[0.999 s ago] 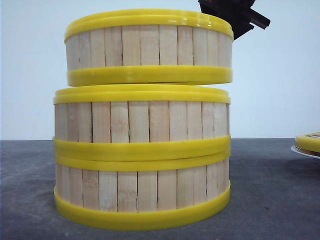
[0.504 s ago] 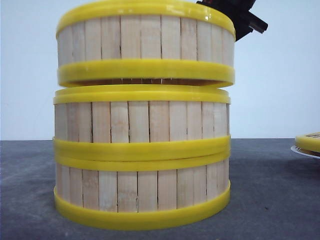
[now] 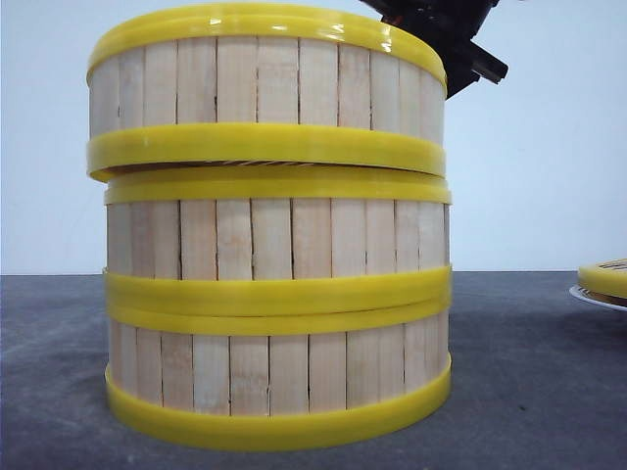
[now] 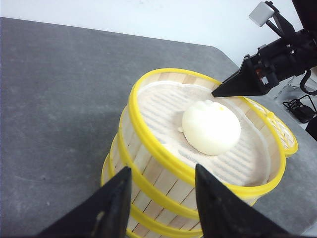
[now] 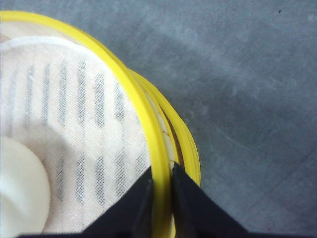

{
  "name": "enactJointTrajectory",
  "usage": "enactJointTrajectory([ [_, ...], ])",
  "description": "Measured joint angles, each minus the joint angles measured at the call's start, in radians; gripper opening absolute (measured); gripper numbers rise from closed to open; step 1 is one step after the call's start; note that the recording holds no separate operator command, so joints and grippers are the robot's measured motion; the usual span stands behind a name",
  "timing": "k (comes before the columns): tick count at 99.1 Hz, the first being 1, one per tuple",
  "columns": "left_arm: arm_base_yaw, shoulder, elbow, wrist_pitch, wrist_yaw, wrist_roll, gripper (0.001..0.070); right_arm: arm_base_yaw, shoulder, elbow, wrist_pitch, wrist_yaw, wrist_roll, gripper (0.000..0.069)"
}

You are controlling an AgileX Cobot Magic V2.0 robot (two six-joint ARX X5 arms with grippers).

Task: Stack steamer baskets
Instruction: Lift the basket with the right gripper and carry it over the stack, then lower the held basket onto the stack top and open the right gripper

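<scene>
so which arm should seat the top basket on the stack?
Right. Its gripper already pinches the top basket's rim, which sits skewed over the two stacked baskets. The left gripper hangs open beside the stack, holding nothing.

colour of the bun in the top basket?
White, plain: the bun sits on the mesh liner in the top steamer basket. Left wrist view shows it best.
</scene>
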Motion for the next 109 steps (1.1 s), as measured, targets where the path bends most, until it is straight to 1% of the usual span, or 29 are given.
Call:
enactJointTrajectory([
  [64,0.0,0.0,0.0,-0.001,0.0,0.0,0.0231,-0.015,0.001,0.0,0.004,0.02,-0.014,0.0036],
  [81,0.0,0.0,0.0,-0.001,0.0,0.003,0.0231,-0.017,0.003,0.002,-0.017,0.064,-0.023,0.0034],
  [109,0.0,0.0,0.0,0.0,0.0,0.018,0.0231,-0.02,0.006,0.002,-0.03,0.058,-0.03,0.0032],
])
